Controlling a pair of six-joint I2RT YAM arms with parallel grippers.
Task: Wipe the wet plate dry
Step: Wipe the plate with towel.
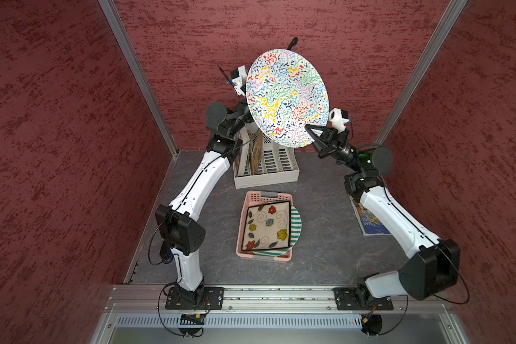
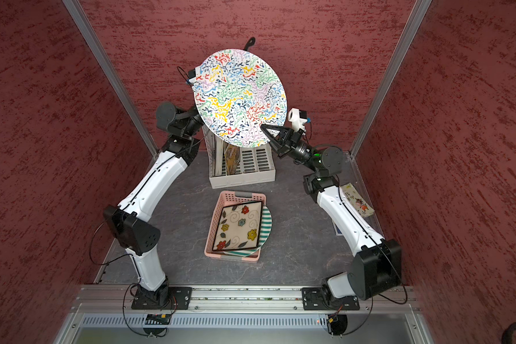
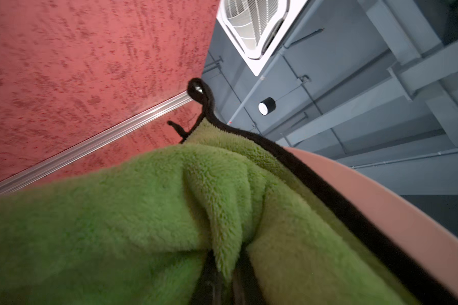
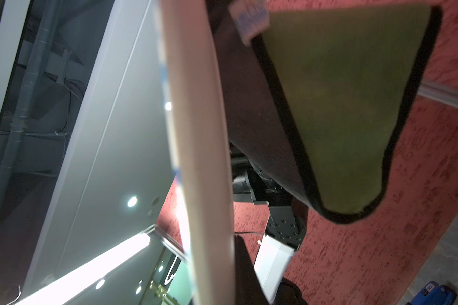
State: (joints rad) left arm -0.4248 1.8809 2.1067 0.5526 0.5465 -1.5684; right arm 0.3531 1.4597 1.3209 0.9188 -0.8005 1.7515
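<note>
Right gripper point(image 1: 309, 132), raised, clamps plate point(image 1: 286, 95).

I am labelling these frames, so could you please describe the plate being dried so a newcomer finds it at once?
At the back of the red-walled booth, above the white rack, a round plate is held aloft, its lower rim pinched by the right tool. It alone is covered in multicoloured squiggles; the flowered square plate and green-striped plate lie in the pink basket.

The plate point(image 1: 286, 98) has a smooth, glossy face. The cloth point(image 3: 143, 211) is deep-pile green fleece with a black hem. The basket point(image 1: 255, 198) and rack point(image 1: 265, 180) are matt plastic. The walls point(image 1: 57, 119) are rough, the tabletop point(image 1: 325, 238) matt grey, and the near rail point(image 1: 280, 293) bare metal.
</note>
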